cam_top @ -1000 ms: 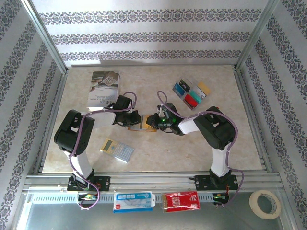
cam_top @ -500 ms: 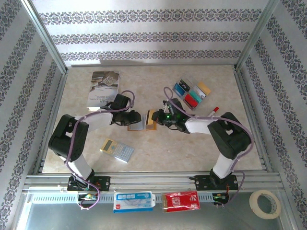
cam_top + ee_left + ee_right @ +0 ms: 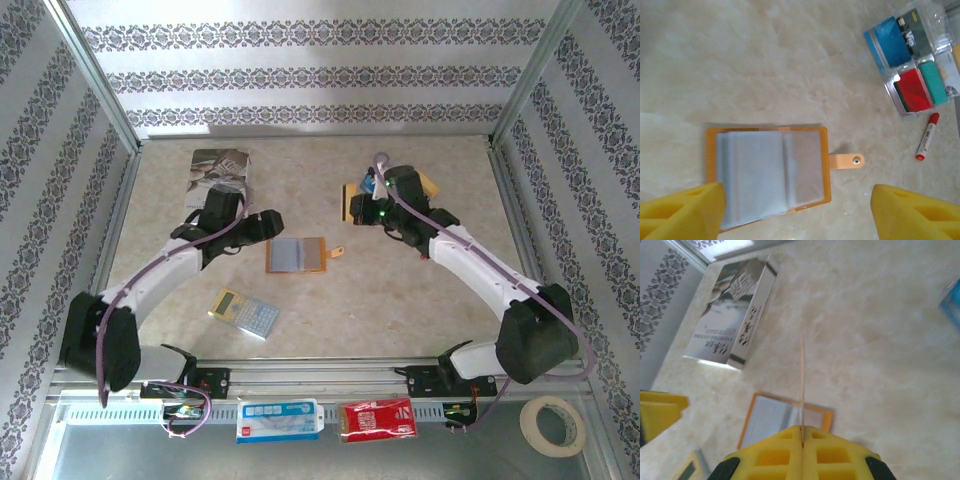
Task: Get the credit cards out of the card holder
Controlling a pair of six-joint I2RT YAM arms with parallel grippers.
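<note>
Hanging spread wide with nothing between its fingers [image 3: 680, 210], the left claw [image 3: 272, 224] has the card holder [image 3: 296, 255] just ahead of it, opened flat on the table [image 3: 420, 300], blue-grey sleeves up and tab [image 3: 337, 252] pointing to the right. Beyond the holder and further right, the right claw [image 3: 356, 203] is pressed together on a gold-tan credit card [image 3: 347, 203] held on edge clear of the table, with a clear tray [image 3: 903, 114] of more cards [image 3: 912, 90] just behind that claw
</note>
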